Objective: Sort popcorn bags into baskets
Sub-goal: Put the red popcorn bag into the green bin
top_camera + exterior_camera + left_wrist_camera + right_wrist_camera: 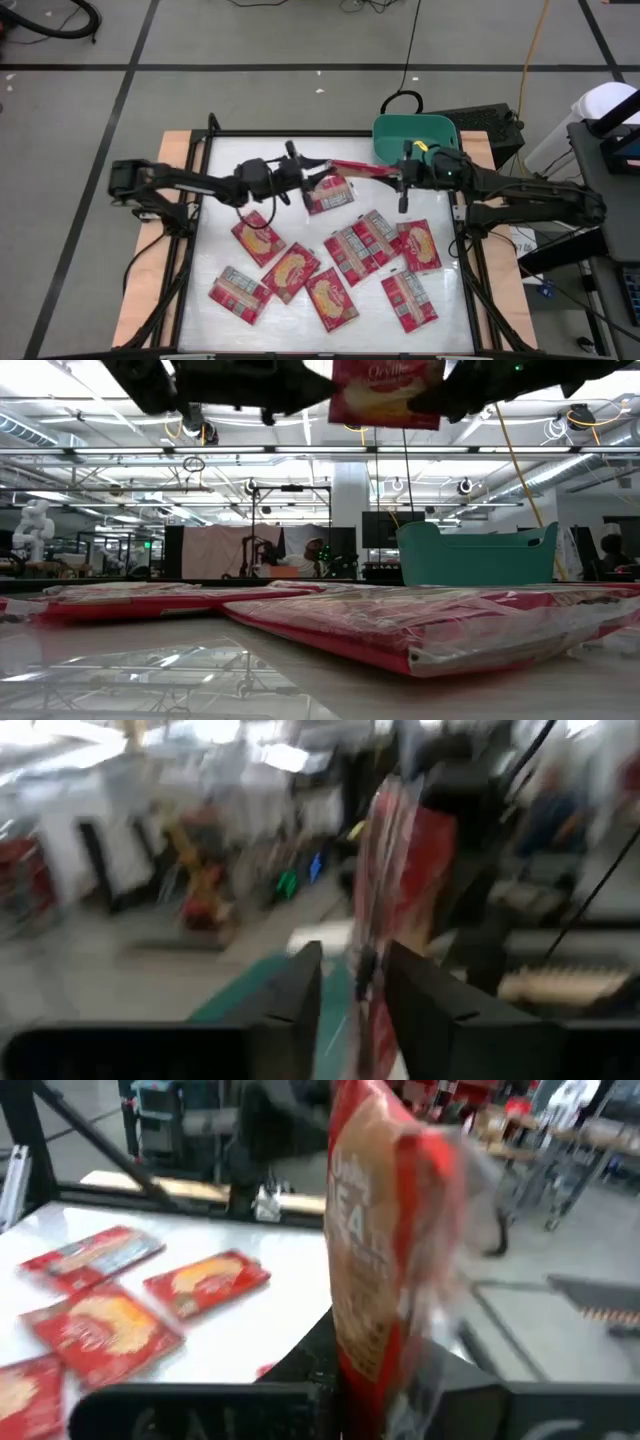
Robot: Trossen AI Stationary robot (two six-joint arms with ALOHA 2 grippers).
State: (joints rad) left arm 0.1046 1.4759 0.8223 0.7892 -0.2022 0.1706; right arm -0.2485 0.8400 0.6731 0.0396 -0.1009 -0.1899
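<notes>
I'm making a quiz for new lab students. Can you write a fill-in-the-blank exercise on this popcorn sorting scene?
1. The raised popcorn bag hangs in the air between ____ pincers.
2. The teal basket stands at the table's far ____ corner in the high view.
3. The right pincer is ____ on the raised bag.
4. The other popcorn bags lie ____ on the white table.

Missing words: two; right; shut; flat
</notes>
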